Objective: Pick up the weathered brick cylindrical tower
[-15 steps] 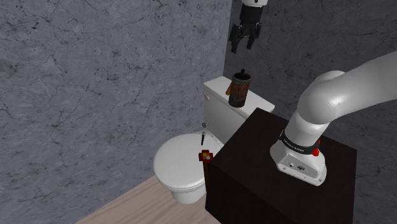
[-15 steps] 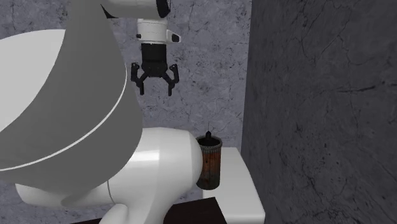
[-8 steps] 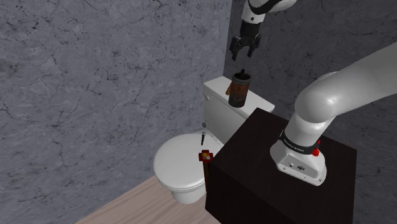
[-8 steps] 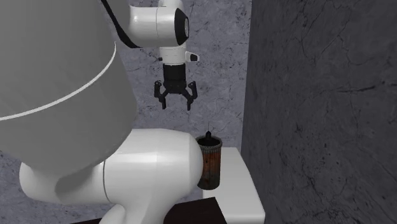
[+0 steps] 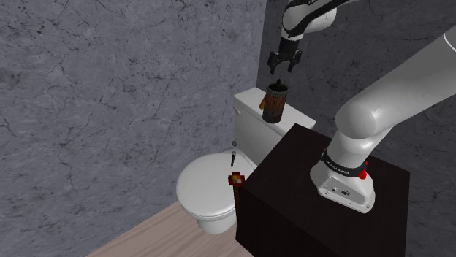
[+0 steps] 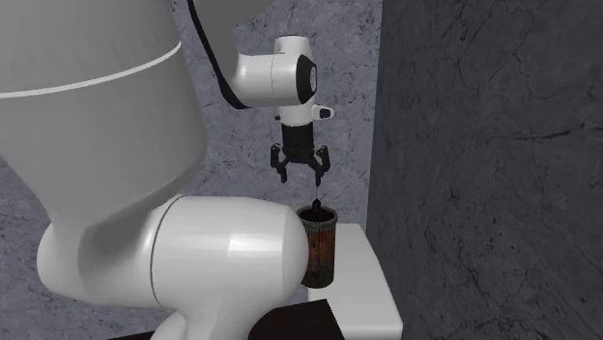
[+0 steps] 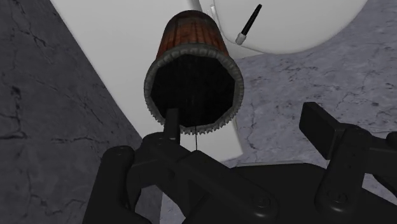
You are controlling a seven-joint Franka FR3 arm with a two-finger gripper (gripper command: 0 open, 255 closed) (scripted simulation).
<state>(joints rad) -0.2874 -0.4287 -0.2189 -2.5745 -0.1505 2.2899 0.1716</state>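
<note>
On the lid of a white toilet tank (image 5: 251, 125), set against a grey marbled wall (image 5: 109, 87), one brick cylindrical tower (image 5: 274, 104) is listed: upright, reddish-brown and stained, with a dark toothed rim and a hollow dark top. It is placed near the middle of the tank's lid in the shoulder view.

Item: black gripper (image 6: 301, 180), carried by the white arm (image 5: 380, 109). It is held directly above the tower and pointed down. Its fingers are spread apart, nothing is clasped, and a gap is seen between fingertips and rim.

Item: toilet bowl (image 5: 208, 186), lid closed, near and left of the tank.

Item: dark stand (image 5: 321, 212), near right.

Item: small red object (image 5: 235, 179), at the stand's left corner; its kind cannot be told.
</note>
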